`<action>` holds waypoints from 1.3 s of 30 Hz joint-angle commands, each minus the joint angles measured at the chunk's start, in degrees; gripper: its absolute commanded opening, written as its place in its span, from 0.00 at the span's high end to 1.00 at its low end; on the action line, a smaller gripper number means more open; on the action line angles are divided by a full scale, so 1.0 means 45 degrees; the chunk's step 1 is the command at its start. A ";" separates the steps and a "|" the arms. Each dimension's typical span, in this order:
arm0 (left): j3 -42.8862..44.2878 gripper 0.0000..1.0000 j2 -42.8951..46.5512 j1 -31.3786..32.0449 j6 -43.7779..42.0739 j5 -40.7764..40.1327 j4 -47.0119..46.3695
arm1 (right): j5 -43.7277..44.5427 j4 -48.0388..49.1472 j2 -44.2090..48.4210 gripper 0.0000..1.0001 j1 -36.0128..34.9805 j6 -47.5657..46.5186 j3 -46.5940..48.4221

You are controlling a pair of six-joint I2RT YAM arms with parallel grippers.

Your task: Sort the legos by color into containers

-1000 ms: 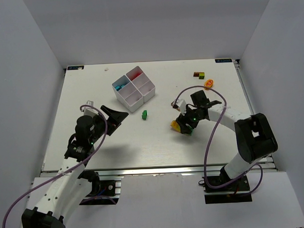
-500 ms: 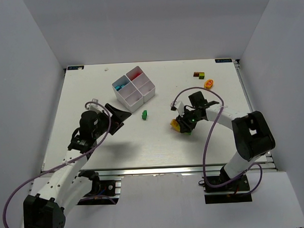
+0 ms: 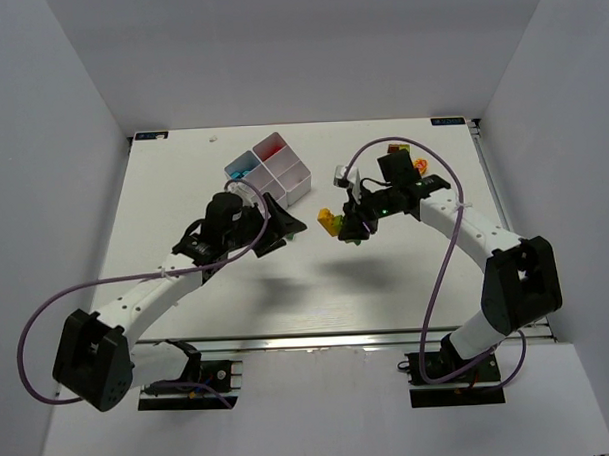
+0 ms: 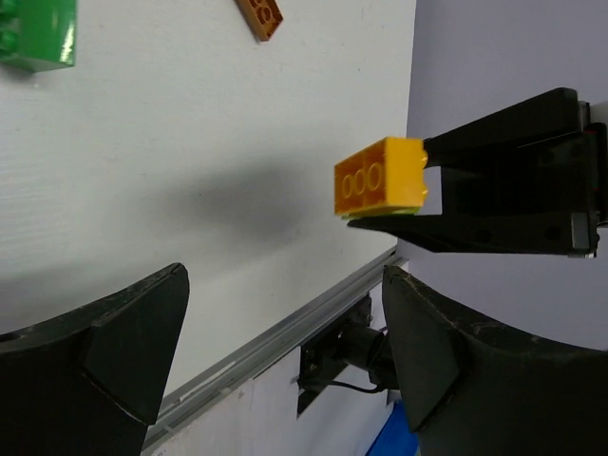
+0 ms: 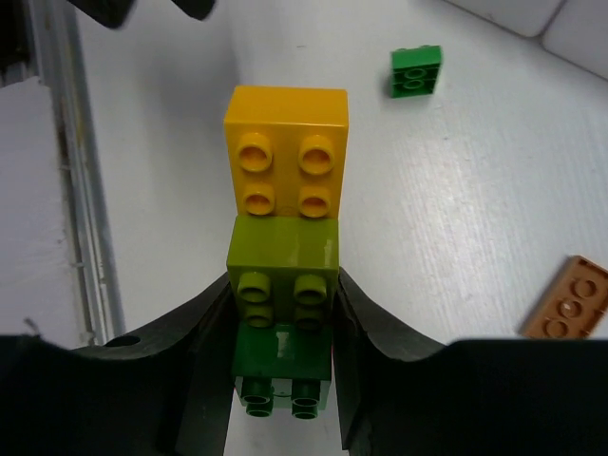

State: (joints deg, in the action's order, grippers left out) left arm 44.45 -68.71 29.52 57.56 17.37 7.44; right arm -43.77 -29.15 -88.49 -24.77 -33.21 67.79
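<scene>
My right gripper (image 5: 283,285) is shut on a stack of stuck-together legos: a yellow brick (image 5: 285,152) on top, an olive one (image 5: 285,271) and a dark green one (image 5: 283,370). In the top view this stack (image 3: 329,222) hangs above the table's middle in the right gripper (image 3: 349,226). My left gripper (image 3: 289,227) faces it from the left, open and holding nothing. Its wrist view shows the yellow brick (image 4: 380,178) ahead of the open left gripper (image 4: 285,285). The white six-compartment tray (image 3: 293,174) stands behind the left gripper, with red and blue pieces inside.
A loose green brick (image 5: 416,71) and a flat orange-brown piece (image 5: 570,299) lie on the table below the held stack. More bricks (image 3: 398,145) and an orange piece (image 3: 419,167) sit at the back right. White walls enclose the table.
The right gripper closed on the stack, lifted it off the table and carried it left and farther away. The left arm swung right toward the middle, partly hiding the loose green brick in the top view.
</scene>
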 commanded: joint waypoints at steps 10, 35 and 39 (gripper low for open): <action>0.1002 0.10 -0.0669 0.0588 -0.0427 0.0398 -0.0677 | -0.0781 -0.0652 0.0230 1.00 -0.0842 -0.0120 -0.0103; 0.1392 0.30 -0.1860 0.1273 -0.0584 0.1199 -0.1048 | -0.0860 -0.0808 -0.0004 1.00 -0.1604 -0.0139 -0.0103; 0.1471 0.38 -0.2075 0.1350 -0.0603 0.1336 -0.1049 | -0.0801 -0.0847 -0.0024 1.00 -0.1740 -0.0217 -0.0162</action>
State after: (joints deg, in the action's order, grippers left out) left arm 48.93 -77.80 35.05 55.92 22.52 2.57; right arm -45.41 -32.51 -88.62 -31.88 -33.41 67.57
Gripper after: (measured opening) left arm 0.628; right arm 0.433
